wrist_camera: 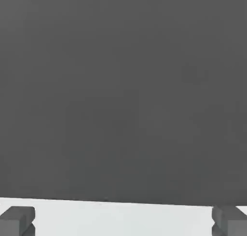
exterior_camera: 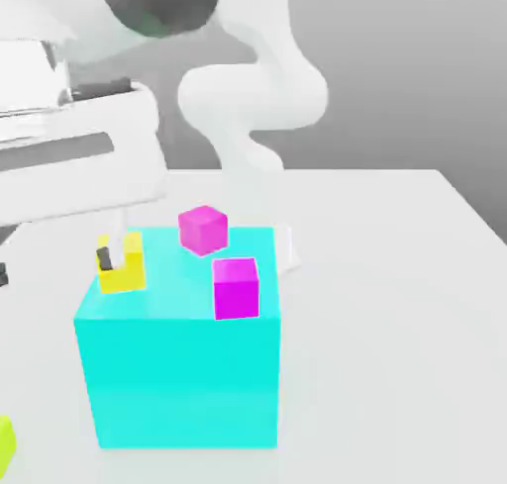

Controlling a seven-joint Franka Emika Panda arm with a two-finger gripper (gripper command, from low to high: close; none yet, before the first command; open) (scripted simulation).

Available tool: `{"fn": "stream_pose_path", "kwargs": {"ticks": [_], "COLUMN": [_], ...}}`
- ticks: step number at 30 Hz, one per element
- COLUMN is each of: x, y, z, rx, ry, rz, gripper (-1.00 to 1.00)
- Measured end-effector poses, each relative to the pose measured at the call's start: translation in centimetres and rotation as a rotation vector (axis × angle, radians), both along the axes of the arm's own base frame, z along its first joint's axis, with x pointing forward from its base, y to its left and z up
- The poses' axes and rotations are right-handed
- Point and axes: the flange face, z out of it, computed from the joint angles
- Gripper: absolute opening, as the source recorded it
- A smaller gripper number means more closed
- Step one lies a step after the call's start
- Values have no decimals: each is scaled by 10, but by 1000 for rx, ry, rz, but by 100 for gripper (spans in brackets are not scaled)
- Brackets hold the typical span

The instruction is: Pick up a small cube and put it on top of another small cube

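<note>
Figure: hazards at the approach stage. My gripper (wrist_camera: 123,224) stood spread to its full width, and the hand view showed nothing between its fingers (wrist_camera: 17,219). In the exterior view the fingertips hung just beside the yellow cube (exterior_camera: 123,274); I could not tell whether they touched it.

The small lime cube (exterior_camera: 4,448), the one I took for the pick, lay on the table (exterior_camera: 396,304) well apart from my gripper and lower than it. It sat beyond the near corner of the big cyan cube (exterior_camera: 178,373), at the picture's edge.

Hazard (a): wrong object. The yellow cube sat closest to my fingertips and was alike in hue, so closing here would likely have seized it instead.

Hazard (b): collision. The cyan cube stood close under my gripper, on the way to the lime cube. A low sweep could have struck its wall or edge.

Hazard (c): disturbance. Two magenta cubes (exterior_camera: 203,229) (exterior_camera: 236,288) stood near my gripper, on its far side from the lime cube. A careless swing might have toppled either one.

Hazard (d): off-centre closure. So small a cube would probably skid away if one finger met it first.
</note>
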Motion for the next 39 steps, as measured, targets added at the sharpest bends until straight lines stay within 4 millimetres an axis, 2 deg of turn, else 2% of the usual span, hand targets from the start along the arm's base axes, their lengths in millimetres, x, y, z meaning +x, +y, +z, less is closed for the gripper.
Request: {"fn": "stream_pose_path", "kwargs": {"ticks": [6, 14, 17, 18, 23, 24, 25, 29, 32, 39], "x": [-9, -48, -52, -53, -53, -54, -53, -50, -38, -20], "y": [-47, -115, -122, -122, -122, -122, -123, -120, -91, -3], "z": [-86, -175, -221, -235, -236, -243, -238, -186, -165, -105], "rx": [-42, -148, -163, -163, -160, -160, -161, -151, -85, 35], "ry": [111, 253, 267, 268, 269, 270, 269, 264, 253, 255], "rz": [7, 19, 22, 22, 22, 22, 22, 35, 51, 81], "gripper": [0, 0, 0, -100, -100, -100, -100, -100, -100, -100]}}
